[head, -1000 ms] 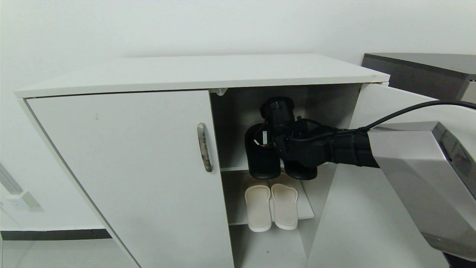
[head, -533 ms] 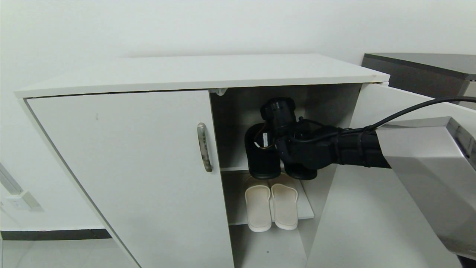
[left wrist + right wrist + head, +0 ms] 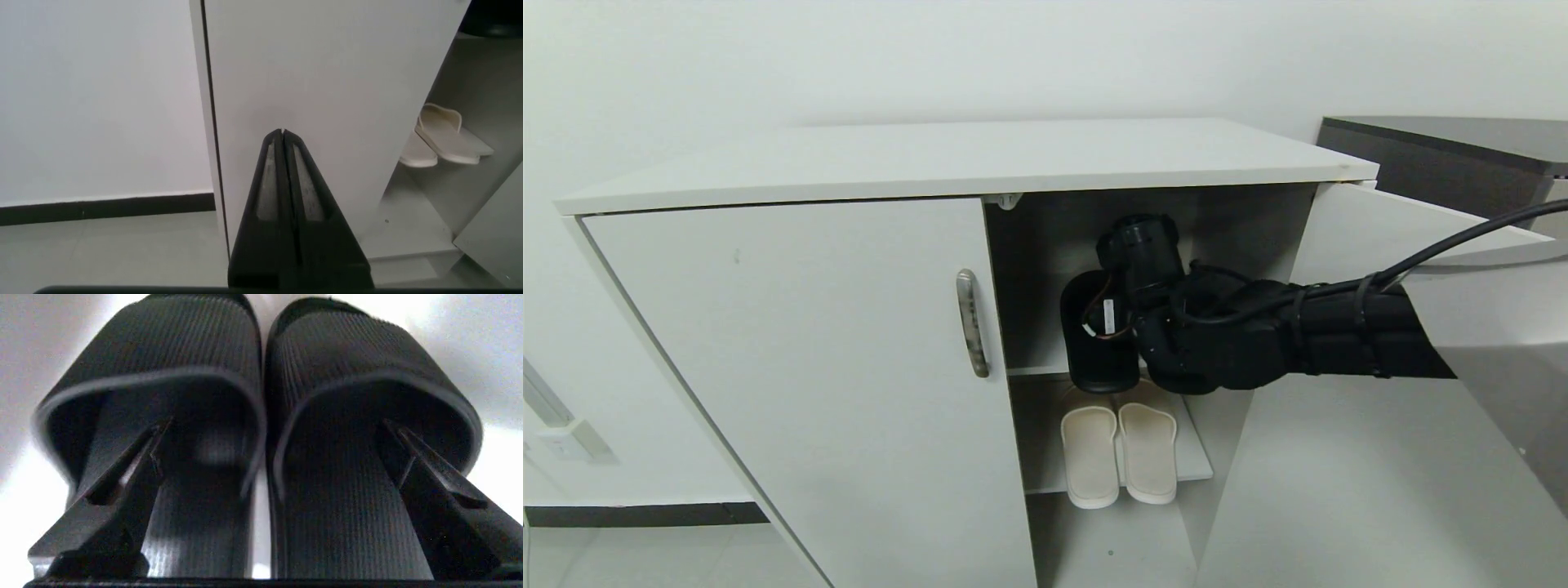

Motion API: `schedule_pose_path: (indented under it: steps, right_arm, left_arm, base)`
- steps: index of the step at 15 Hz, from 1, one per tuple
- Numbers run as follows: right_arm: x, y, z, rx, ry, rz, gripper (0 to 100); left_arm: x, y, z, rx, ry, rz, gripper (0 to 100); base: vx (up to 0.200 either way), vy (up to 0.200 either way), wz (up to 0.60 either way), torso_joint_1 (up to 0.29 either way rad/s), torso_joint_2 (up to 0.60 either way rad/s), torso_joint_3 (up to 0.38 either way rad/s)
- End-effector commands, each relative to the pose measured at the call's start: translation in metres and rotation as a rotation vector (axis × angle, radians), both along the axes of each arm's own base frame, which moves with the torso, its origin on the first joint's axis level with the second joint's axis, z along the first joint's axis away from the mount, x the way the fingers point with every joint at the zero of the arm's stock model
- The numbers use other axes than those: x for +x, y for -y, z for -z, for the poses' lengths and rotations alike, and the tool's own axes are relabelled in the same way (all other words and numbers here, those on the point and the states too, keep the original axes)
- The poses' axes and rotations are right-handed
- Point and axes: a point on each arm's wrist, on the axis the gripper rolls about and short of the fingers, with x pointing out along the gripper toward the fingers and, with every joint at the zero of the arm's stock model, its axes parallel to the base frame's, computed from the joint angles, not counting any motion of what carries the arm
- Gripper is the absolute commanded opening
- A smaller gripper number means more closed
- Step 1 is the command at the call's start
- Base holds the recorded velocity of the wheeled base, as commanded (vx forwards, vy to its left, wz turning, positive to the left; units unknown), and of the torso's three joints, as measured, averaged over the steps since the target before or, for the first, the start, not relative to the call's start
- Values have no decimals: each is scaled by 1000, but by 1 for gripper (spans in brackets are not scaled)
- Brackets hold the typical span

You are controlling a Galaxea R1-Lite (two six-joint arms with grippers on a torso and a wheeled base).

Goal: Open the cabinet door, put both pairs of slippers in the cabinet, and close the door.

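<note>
My right pincer (image 3: 275, 429) spread wide, one finger in each of the black slippers (image 3: 1098, 343) on the upper shelf of the cabinet (image 3: 915, 159), white slippers (image 3: 1119, 453) on the shelf below, my left pincer (image 3: 283, 135) squeezed shut, holding nothing.

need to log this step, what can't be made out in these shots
- Right wrist view: the black slippers hide the shelf beneath, so whether they rest on it is unclear; so is how firmly the fingers press inside the straps.
- Head view: the right arm covers the second of the black slippers and its own fingers.
- Head and left wrist views: the closed door hides the left half of the cabinet.
</note>
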Motion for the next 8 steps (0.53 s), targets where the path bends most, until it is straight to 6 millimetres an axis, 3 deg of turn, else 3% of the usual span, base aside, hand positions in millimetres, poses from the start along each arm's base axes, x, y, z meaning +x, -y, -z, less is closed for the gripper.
schedule_pose_path:
  steps: [1, 8]
  right_arm:
    - [-18, 4, -13, 12, 13, -20, 100]
    - [-84, 16, -17, 26, 24, -116, 100]
  left_arm:
    - [0, 0, 0, 5, -3, 3, 0]
    - [0, 0, 0, 9, -2, 8, 0]
  base:
    - [0, 0, 0, 0, 0, 0]
    - [0, 0, 0, 0, 0, 0]
